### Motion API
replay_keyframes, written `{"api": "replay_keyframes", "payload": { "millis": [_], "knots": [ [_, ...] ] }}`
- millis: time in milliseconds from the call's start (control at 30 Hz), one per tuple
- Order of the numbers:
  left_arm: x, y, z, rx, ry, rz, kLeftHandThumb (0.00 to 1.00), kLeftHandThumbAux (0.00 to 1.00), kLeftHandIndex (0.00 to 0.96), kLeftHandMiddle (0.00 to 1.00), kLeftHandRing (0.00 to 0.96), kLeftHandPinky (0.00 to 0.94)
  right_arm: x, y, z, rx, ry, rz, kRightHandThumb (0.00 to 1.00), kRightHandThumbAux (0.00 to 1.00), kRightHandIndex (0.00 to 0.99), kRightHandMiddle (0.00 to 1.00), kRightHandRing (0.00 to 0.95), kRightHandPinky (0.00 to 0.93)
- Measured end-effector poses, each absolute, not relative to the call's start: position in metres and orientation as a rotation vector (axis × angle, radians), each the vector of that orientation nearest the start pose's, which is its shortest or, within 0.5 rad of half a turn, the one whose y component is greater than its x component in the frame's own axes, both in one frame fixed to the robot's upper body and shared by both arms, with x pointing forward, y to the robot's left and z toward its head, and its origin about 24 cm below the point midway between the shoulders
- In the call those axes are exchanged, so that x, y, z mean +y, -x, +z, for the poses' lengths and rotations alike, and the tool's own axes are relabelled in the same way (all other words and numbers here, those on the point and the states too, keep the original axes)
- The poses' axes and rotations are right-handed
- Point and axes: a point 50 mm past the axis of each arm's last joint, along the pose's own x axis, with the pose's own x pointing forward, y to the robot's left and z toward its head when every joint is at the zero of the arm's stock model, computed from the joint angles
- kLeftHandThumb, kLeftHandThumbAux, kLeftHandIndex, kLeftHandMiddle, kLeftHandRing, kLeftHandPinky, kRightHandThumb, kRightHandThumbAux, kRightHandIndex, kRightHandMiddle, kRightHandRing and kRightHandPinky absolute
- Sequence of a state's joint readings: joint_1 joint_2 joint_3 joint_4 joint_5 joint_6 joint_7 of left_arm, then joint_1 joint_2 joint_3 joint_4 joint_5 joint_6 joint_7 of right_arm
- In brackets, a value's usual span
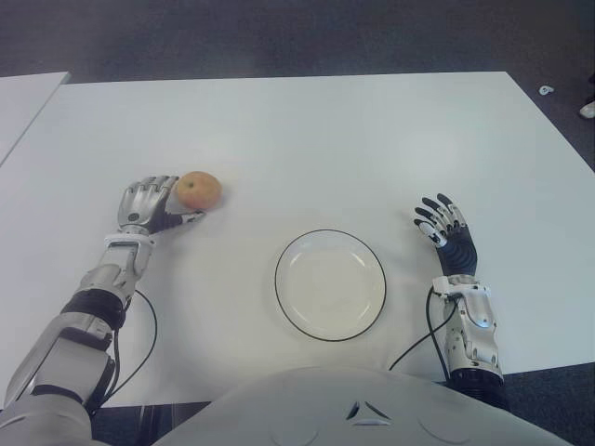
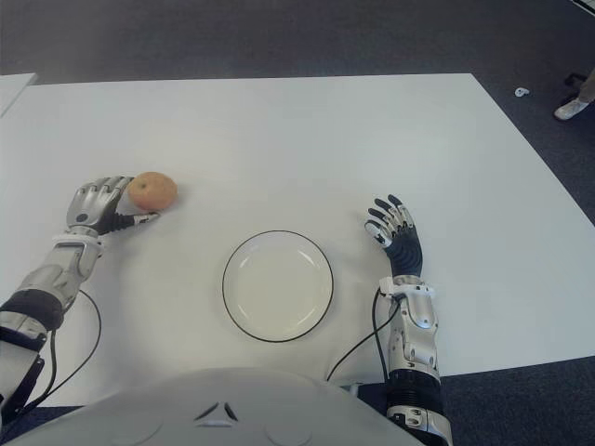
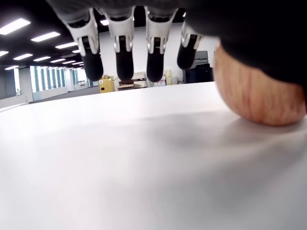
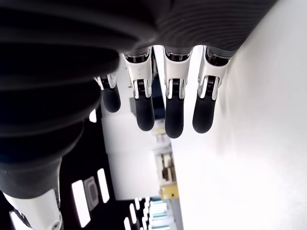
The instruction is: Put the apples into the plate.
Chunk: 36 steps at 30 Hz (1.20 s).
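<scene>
One apple (image 1: 198,190) beside spread left hand (image 1: 146,205), plate (image 1: 330,284) apart, right hand (image 1: 447,228) spread.

White table (image 1: 307,139) fills the view, with dark carpet (image 1: 279,37) beyond its far edge. A second white table (image 1: 23,98) peeks in at far left. On the floor at far right sit a small white object (image 1: 546,90) and a shoe (image 2: 569,109).

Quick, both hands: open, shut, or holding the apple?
Left hand: open, fingers extended beside the apple, not gripping it.
Right hand: open, empty, to the right of the plate.
</scene>
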State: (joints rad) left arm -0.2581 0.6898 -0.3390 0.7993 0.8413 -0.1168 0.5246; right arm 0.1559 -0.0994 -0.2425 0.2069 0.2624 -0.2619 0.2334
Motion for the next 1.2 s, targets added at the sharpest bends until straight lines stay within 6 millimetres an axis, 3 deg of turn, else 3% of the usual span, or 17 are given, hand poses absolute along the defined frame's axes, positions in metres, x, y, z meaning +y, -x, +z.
{"api": "replay_keyframes", "payload": {
  "millis": [500,1200],
  "knots": [
    [0.298,-0.267,-0.004,0.073,-1.614,0.035,0.321,0.264,0.135,0.185,0.182,0.209,-0.232,-0.19,-0.004,0.023,-0.149,-0.136,0.427,0.668,0.108,0.194,0.21,0.236],
    [0.296,-0.267,-0.006,0.065,-1.585,0.048,0.329,0.253,0.122,0.16,0.155,0.179,-0.229,-0.189,-0.002,0.018,-0.147,-0.115,0.461,0.682,0.108,0.206,0.225,0.266]
  ]
}}
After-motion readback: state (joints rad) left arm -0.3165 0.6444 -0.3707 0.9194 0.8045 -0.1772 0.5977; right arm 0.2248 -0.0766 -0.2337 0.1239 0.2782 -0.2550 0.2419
